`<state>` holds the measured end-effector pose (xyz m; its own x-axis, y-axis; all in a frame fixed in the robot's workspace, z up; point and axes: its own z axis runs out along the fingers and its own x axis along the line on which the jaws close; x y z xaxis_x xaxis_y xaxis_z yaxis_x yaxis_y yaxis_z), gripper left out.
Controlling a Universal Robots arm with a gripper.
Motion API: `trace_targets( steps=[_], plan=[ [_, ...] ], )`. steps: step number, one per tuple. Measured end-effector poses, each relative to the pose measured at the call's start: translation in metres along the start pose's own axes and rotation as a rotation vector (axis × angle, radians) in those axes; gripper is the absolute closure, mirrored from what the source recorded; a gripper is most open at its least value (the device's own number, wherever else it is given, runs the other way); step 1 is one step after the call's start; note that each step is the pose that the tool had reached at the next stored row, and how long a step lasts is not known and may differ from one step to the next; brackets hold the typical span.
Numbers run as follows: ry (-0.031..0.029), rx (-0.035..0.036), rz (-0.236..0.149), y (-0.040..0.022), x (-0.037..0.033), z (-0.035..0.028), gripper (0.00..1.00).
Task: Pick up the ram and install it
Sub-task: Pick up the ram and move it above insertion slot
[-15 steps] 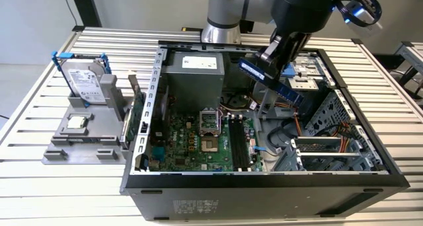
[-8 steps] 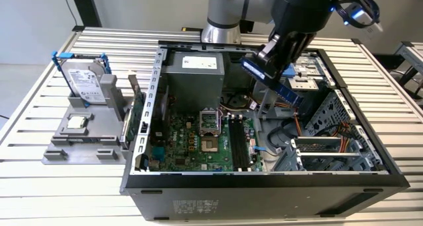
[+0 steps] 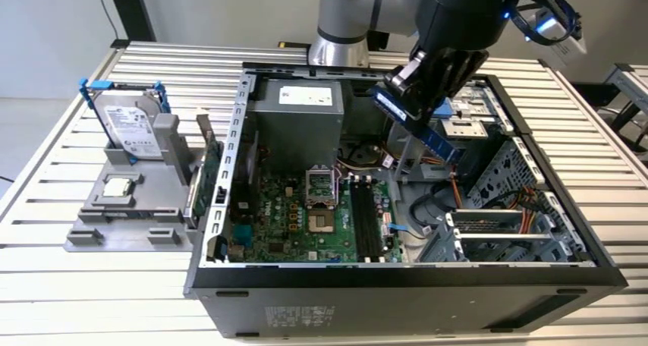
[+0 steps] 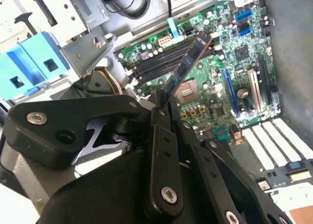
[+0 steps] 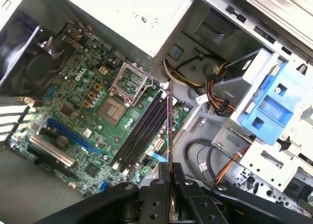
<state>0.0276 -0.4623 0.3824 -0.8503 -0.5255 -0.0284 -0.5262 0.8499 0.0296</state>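
Jaws closed on the middle of the ram [image 3: 423, 130], the gripper [image 3: 403, 88] holds it tilted over the open computer case [image 3: 405, 274], upper centre-right of the exterior view. Light, stiff and likely fragile, the stick suits this middle pinch.

One ram stick [image 3: 417, 124], one end effector [image 5: 168, 171], one open computer case [image 3: 405, 289], one motherboard [image 3: 294, 224], two memory slots [image 5: 142, 131], one hard drive [image 3: 132, 126], one green expansion card [image 3: 209, 180], one power supply [image 3: 299, 117], one worktop [image 3: 61, 285]
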Motion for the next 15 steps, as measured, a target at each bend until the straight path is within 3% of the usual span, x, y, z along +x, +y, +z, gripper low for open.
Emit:
trace_targets(
  steps=[15],
  plan=[
    [-0.0050,0.0047,0.167,0.0000,0.0000,0.0000,1.00]
  ],
)
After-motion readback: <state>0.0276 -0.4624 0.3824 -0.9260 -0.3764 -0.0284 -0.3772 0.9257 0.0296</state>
